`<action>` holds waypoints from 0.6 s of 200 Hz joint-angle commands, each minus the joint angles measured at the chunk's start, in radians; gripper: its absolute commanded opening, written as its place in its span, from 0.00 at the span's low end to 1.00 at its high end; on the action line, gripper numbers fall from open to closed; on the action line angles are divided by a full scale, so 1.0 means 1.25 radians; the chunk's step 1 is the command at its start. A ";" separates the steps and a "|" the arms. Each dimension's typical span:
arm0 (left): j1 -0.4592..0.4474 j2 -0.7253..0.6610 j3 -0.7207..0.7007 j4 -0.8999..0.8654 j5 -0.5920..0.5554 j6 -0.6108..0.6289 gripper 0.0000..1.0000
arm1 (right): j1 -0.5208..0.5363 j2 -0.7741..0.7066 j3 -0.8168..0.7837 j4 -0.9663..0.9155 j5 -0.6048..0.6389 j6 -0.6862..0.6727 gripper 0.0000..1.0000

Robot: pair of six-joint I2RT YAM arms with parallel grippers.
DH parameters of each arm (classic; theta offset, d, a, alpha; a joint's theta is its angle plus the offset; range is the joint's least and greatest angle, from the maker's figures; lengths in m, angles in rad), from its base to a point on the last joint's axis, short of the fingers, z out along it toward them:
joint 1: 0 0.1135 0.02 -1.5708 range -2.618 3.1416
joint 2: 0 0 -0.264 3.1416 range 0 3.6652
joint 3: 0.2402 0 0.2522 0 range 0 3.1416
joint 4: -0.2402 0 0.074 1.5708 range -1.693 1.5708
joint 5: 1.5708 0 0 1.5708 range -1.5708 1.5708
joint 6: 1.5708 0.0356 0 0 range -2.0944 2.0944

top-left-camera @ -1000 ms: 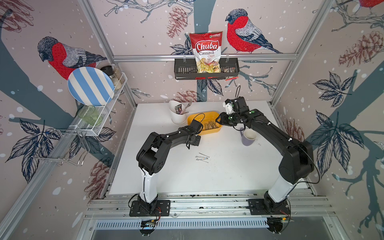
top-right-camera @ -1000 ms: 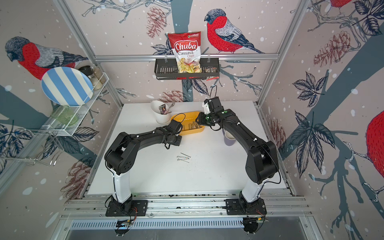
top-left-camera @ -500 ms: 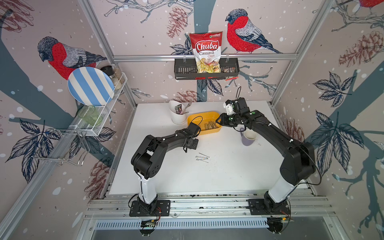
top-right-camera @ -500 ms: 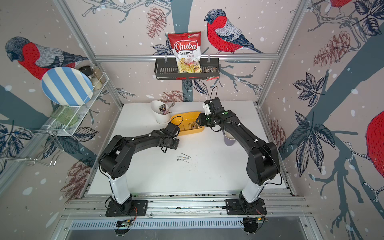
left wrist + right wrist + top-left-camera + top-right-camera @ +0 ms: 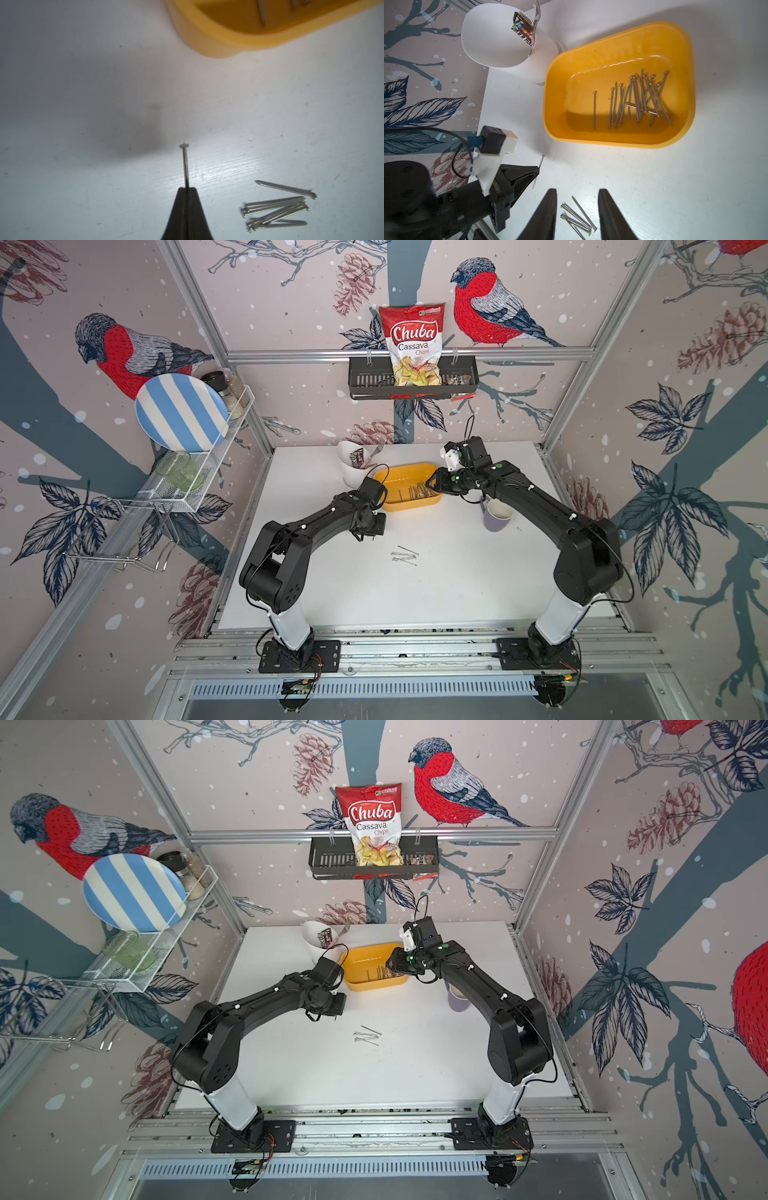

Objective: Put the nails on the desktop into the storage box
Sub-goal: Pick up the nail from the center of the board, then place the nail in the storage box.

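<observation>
Several grey nails (image 5: 404, 558) (image 5: 366, 1038) lie in a small heap on the white desktop (image 5: 415, 593). The yellow storage box (image 5: 411, 505) (image 5: 374, 986) stands behind them with several nails (image 5: 637, 99) inside. My left gripper (image 5: 381, 526) (image 5: 343, 1006) hangs between box and heap, shut (image 5: 187, 188) on one nail (image 5: 185, 164) that sticks out head first. The heap (image 5: 278, 207) lies beside it. My right gripper (image 5: 432, 487) (image 5: 577, 191) is open, high over the box's right end. The heap (image 5: 577, 216) shows far below between its fingers (image 5: 550, 207).
A tall white cutlery cup (image 5: 353, 464) stands left of the box. A purple mug (image 5: 496, 514) sits under my right forearm. A black basket with a chips bag (image 5: 413, 377) hangs on the back wall. A wire rack with a striped plate (image 5: 180, 412) is on the left wall.
My left gripper has drawn back from the box's near left corner toward the front and its jaws have closed. The right arm has stayed put.
</observation>
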 commanded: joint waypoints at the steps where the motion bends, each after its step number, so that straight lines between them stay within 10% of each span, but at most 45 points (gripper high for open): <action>1: 0.008 -0.017 0.036 -0.029 -0.003 -0.017 0.00 | 0.002 0.003 0.005 0.022 -0.005 0.005 0.37; 120: 0.011 0.259 0.444 0.036 0.083 -0.137 0.00 | -0.028 -0.057 0.015 -0.059 0.067 -0.036 0.38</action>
